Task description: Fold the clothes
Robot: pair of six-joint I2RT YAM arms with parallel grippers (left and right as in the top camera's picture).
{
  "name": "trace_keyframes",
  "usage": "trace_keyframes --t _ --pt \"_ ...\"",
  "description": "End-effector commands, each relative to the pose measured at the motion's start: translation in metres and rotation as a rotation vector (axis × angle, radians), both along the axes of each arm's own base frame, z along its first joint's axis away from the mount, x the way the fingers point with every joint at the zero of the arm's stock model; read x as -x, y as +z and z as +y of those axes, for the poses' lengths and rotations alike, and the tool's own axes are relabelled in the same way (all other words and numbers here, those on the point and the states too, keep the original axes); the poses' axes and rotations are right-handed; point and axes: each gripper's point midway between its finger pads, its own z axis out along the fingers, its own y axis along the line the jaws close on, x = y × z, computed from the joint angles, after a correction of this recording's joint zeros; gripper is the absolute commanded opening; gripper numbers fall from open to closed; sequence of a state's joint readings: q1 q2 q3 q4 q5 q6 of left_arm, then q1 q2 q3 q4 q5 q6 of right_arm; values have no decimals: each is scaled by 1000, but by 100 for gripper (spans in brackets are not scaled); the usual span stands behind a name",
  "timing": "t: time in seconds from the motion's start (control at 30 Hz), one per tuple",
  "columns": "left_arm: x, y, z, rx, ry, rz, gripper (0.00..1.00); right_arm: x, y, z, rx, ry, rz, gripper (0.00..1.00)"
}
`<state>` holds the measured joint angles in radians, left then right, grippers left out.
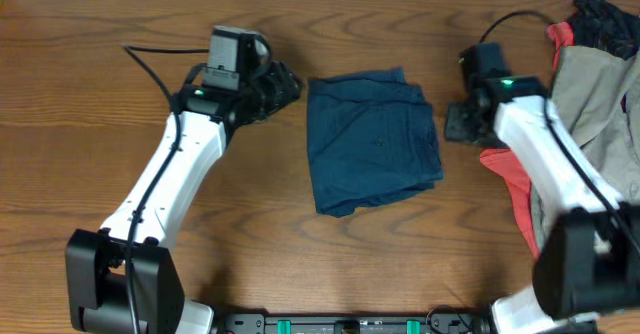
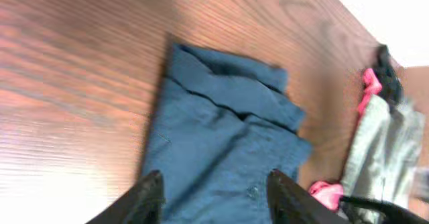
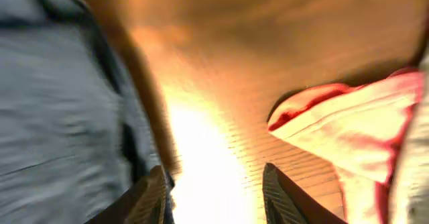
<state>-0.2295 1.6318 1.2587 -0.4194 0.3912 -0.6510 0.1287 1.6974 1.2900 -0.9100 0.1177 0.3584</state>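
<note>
Lying folded in a rumpled navy rectangle — shorts [image 1: 372, 139], left pincer [image 2: 214, 184] spread wide, right pincer [image 3: 214, 187] likewise

The table [image 1: 380, 264] lies bare in front of and behind the shorts [image 1: 372, 144]; a red cloth [image 1: 512, 194] and beige garment [image 1: 590, 94] crowd their right side

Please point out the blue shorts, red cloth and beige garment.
blue shorts [image 1: 372, 139]: overhead view, centre of folded fabric
red cloth [image 1: 512, 189]: overhead view, lower left strip
beige garment [image 1: 590, 79]: overhead view, upper middle
</note>
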Motion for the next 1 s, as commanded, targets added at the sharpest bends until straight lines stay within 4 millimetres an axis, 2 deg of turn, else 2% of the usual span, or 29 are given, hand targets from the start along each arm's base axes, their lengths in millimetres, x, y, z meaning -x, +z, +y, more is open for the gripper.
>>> trace_keyframes --t 0.0,0.1,0.17,0.33,0.6,0.63,0.67,0.73,0.77,0.83,0.97 --pt "-4 -9 2 -43 -11 2 59 -5 26 24 -102 133 -71 47" --pt "-5 -28 0 -58 -25 40 67 0 32 56 -211 296 -81 47" --pt "-5 -46 0 -67 -26 82 72 5 29 70 -244 352 -62 48" --pt "-5 -88 -19 -5 -115 162 79 17 13 78 -244 372 -19 49" --pt "2 -135 -61 134 -250 233 79 25 1 77 -244 363 13 49" --pt "4 -140 -65 132 -259 243 76 25 1 77 -244 363 13 49" --pt "6 -144 -68 127 -272 247 64 25 1 77 -244 363 13 49" --pt "9 -148 -71 109 -314 230 19 26 1 77 -244 363 13 49" --pt "9 -148 -72 99 -332 216 6 26 1 77 -243 363 14 49" --pt "3 -149 -62 65 -305 201 6 26 1 77 -243 363 15 49" --pt "-20 -142 -14 -15 -172 166 6 27 0 74 -233 359 20 49"
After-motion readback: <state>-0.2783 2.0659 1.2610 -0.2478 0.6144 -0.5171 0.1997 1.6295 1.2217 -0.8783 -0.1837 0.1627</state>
